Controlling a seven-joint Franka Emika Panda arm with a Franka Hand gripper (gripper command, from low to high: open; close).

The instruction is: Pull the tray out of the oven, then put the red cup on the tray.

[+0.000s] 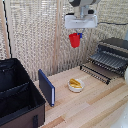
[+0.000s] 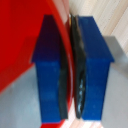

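Observation:
My gripper (image 1: 76, 34) hangs high above the wooden table, shut on the rim of the red cup (image 1: 74, 41), which dangles below it. Close up in the wrist view, the two blue fingers (image 2: 49, 70) pinch the cup's red wall (image 2: 22, 40) between their black pads, with the gripper (image 2: 70, 70) closed tight on it. The oven (image 1: 116, 45) stands at the exterior view's right with its door dropped open. The tray (image 1: 106, 60), a dark rack of thin bars, sticks out of its front. The cup is to the left of the tray and well above it.
A white bowl (image 1: 76, 85) with yellow contents sits on the table (image 1: 95, 107) below the cup. An open black fabric case (image 1: 17, 95) fills the exterior view's left, with a blue panel (image 1: 46, 87) standing beside it. A woven screen forms the backdrop.

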